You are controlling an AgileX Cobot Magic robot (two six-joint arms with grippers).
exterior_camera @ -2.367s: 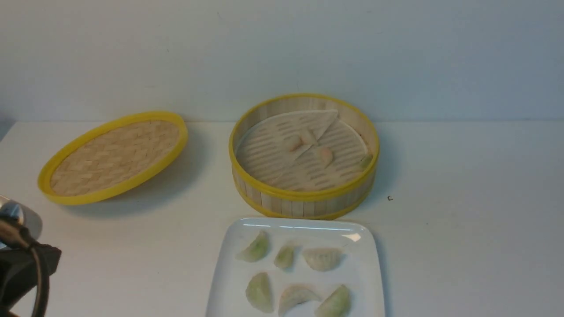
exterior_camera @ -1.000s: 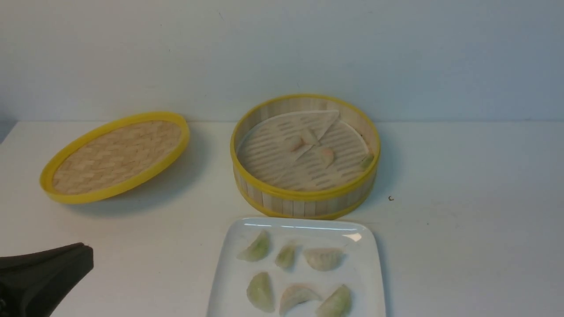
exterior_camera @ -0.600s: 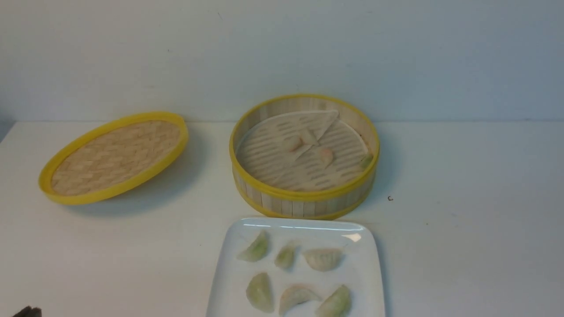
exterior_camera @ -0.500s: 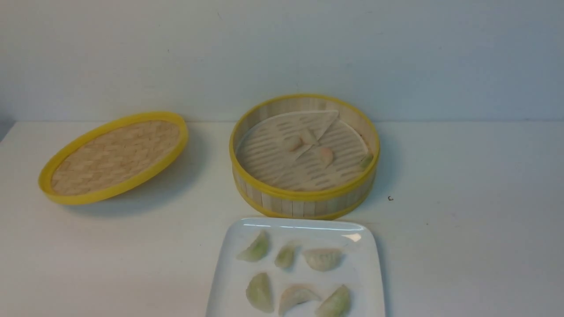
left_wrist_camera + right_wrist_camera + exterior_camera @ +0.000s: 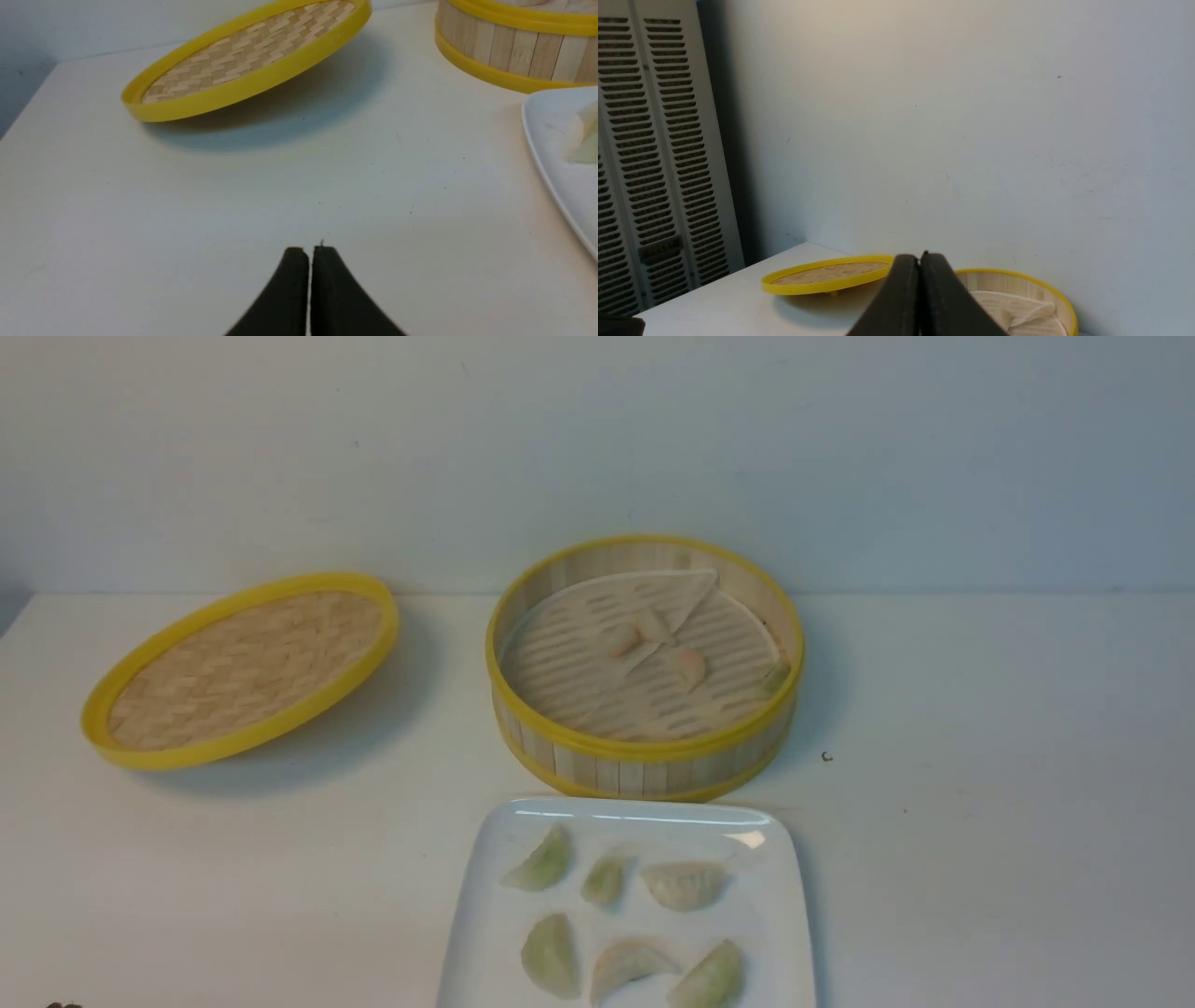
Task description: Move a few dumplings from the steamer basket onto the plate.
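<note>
Six dumplings [image 5: 624, 919] lying on the white square plate [image 5: 789, 933] just in front of the steamer basket [image 5: 644, 761], in two loose rows; three more left inside the basket on the pale slotted liner [image 5: 569, 681], two pinkish ones near its middle beside a folded-up flap, one green one against the wall on the side away from the woven lid [image 5: 238, 667]; judged light, soft and easily torn, the skins probably slick and a little sticky, so best pinched gently across the plump belly below the pleated ridge, not at the thin crimped edge; the green one hard against the wall likely awkward to reach. Left gripper [image 5: 309, 252] low over bare table, on the lid's side of the plate and nearer the robot than the basket, pointing forward toward the lid, jaws pressed together on nothing; right gripper [image 5: 920, 259] raised well above table level, aimed across toward lid and basket, jaws likewise pressed together and empty; neither near the basket.
</note>
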